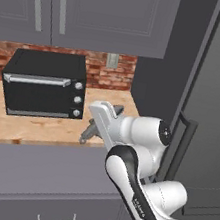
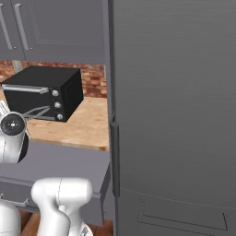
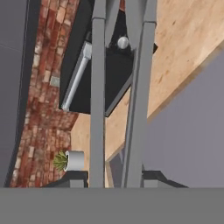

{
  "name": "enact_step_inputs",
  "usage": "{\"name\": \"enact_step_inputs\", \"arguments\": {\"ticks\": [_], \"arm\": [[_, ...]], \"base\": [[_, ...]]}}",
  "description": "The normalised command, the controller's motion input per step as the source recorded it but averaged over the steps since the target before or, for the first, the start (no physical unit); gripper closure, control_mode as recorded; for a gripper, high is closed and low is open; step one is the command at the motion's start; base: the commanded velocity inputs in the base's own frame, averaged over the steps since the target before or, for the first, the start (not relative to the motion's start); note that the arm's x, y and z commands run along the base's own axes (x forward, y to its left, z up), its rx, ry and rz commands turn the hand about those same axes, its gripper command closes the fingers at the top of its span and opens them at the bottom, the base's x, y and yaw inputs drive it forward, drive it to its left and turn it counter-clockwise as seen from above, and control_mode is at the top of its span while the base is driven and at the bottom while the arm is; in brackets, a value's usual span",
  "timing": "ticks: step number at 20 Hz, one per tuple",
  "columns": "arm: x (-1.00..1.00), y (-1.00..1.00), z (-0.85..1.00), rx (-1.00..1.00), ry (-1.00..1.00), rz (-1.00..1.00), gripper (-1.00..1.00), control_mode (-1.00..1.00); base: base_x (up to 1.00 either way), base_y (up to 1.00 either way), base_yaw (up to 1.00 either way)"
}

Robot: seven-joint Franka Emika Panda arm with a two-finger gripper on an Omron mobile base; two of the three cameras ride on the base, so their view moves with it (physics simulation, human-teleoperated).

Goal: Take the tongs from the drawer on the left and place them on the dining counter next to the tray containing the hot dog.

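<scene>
Above the wood counter (image 1: 37,130) by the toaster oven (image 1: 41,90), the gripper (image 3: 114,177) is clamped on the tongs (image 3: 97,96), lifted clear, so the carry is under way: next, drive to the dining counter

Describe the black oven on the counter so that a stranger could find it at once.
Find the red brick wall under the grey upper cabinets. Before it, on the light wood counter, stands the black toaster oven. Its silver bar handle and three round knobs set it apart; nothing else there is a black box.
</scene>
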Motion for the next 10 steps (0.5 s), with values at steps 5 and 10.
{"name": "enact_step_inputs", "arguments": {"ticks": [5,10], "arm": [[-0.10,0.00,-0.20,-0.03,0.07,0.02,1.00,1.00],[0.00,0.00,0.00,0.00,0.00,0.00,1.00,1.00]], "base": [[-0.21,0.00,0.11],[-0.74,-0.16,0.45]]}}
